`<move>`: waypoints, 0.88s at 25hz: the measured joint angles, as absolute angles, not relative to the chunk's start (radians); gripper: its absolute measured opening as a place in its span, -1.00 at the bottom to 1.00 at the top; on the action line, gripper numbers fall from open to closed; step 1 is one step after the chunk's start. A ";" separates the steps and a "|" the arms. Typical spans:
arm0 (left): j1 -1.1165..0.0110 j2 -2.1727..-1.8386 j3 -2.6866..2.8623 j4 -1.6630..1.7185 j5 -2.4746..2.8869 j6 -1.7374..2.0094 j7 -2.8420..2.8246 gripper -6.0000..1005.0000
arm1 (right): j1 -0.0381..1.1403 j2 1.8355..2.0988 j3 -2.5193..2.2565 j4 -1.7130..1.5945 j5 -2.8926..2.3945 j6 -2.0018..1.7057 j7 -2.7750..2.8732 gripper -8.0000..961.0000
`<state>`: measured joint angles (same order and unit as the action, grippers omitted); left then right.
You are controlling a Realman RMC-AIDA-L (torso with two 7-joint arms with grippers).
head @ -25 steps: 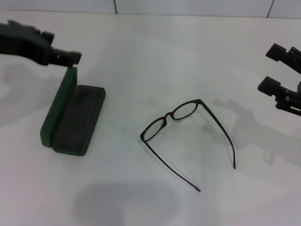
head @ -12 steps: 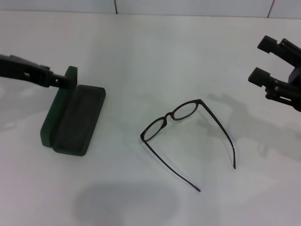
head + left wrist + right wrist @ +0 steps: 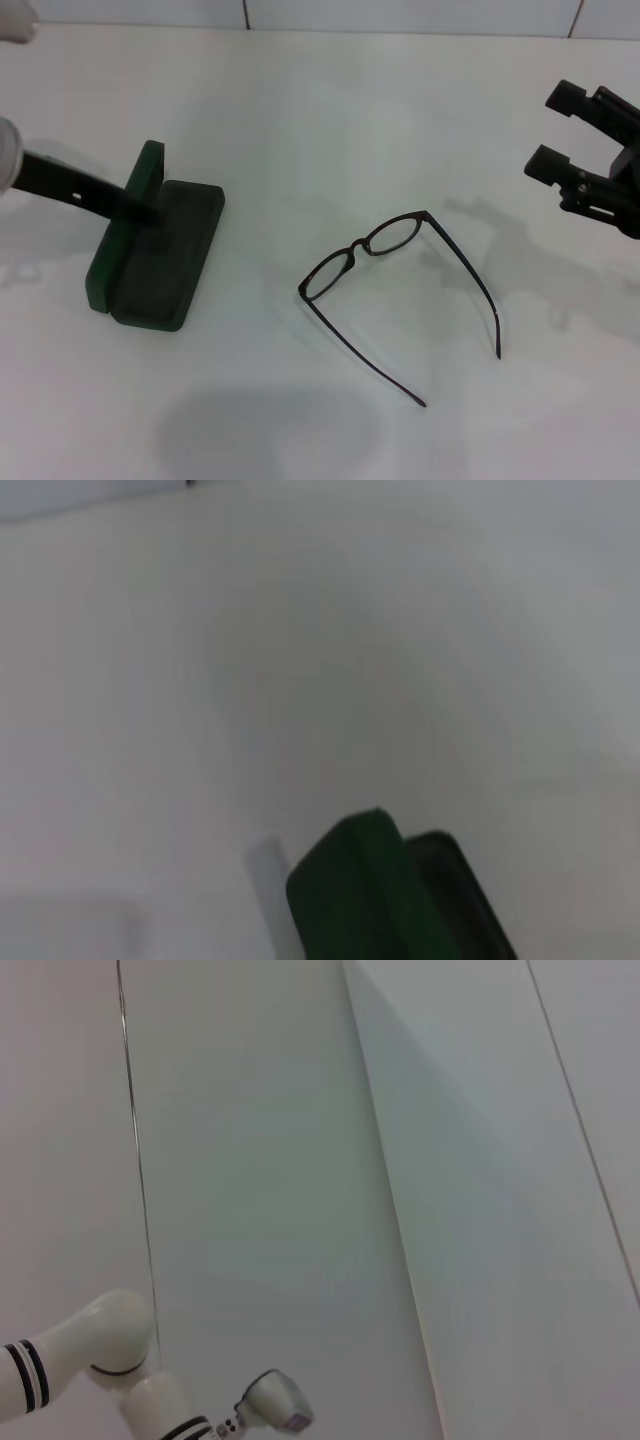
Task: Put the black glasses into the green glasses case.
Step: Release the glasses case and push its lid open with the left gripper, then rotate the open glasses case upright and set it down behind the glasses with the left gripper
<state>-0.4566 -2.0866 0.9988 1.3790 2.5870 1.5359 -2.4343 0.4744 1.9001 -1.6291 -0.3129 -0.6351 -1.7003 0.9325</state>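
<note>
The green glasses case (image 3: 122,232) lies open at the left of the white table, lid upright, dark grey lining (image 3: 165,252) facing up and nothing in it. My left gripper (image 3: 140,207) reaches in from the left as a dark bar, crossing the lid with its tip over the lining. The left wrist view shows a corner of the case (image 3: 350,890), blurred. The black glasses (image 3: 365,248) lie in the middle of the table, temple arms unfolded toward the front. My right gripper (image 3: 555,130) hovers open at the far right, well apart from the glasses.
The white table (image 3: 320,110) stretches around both things, with a white wall (image 3: 400,12) behind its far edge. The right wrist view shows only white wall panels and a white arm joint (image 3: 105,1345).
My left gripper has dropped from above the lid's top edge to lie across the lid and lining. My right gripper has shifted a little left. Case and glasses have not moved.
</note>
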 joint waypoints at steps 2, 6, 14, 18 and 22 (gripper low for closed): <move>-0.465 -2.087 1.019 1.368 2.610 1.539 -2.440 0.67 | 0.472 1.902 -1.629 -0.313 -0.635 -1.699 0.932 0.82; -0.468 -2.086 1.052 1.365 2.616 1.542 -2.441 0.38 | 0.470 1.904 -1.629 -0.313 -0.635 -1.698 0.931 0.82; -0.469 -2.086 1.056 1.371 2.616 1.543 -2.439 -0.20 | 0.466 1.904 -1.629 -0.313 -0.635 -1.698 0.928 0.82; -0.471 -2.086 1.057 1.377 2.615 1.543 -2.434 -0.34 | 0.466 1.905 -1.629 -0.313 -0.635 -1.698 0.928 0.82; -0.472 -2.087 1.068 1.401 2.607 1.543 -2.430 -0.49 | 0.468 1.905 -1.630 -0.314 -0.635 -1.700 0.928 0.82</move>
